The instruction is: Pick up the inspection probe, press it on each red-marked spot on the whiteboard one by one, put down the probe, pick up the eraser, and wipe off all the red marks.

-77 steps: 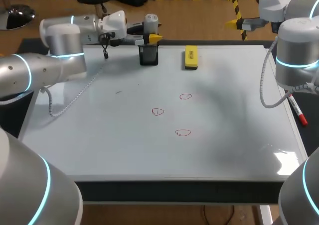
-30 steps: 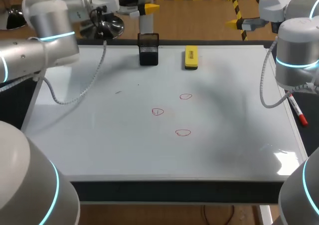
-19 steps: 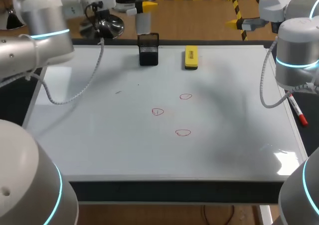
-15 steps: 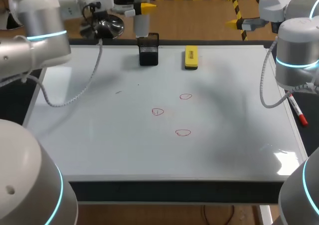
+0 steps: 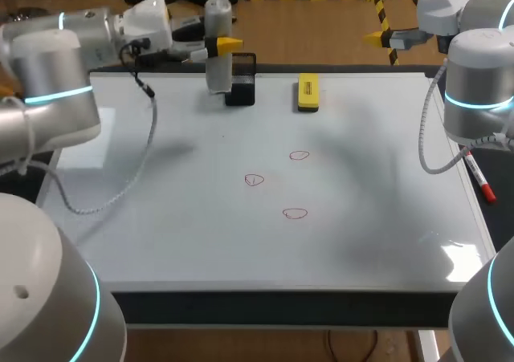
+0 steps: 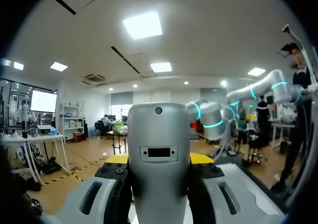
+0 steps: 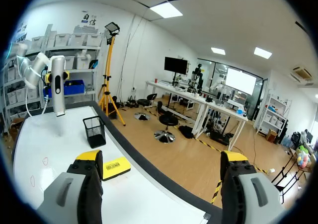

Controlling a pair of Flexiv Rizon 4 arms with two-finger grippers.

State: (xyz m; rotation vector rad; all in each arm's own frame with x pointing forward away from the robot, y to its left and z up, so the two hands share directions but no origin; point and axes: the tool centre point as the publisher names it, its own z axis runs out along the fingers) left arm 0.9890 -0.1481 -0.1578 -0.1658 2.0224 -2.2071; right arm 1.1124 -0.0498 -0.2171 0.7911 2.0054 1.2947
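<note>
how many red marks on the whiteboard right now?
3. Far mark nearest the eraser; middle mark left of it; near mark closest to the front edge. None looks hidden.

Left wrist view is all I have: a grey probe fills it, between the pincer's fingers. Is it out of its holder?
Observer: Yes. The head view shows the probe upright in the left pincer, outside the black mesh holder and beside it.
Operator: Marks?
Observer: Three red marks sit mid-whiteboard, none under the probe.
Operator: Other arm in the way?
Observer: No, the right pincer is open and empty, out past the whiteboard's far edge.
</note>
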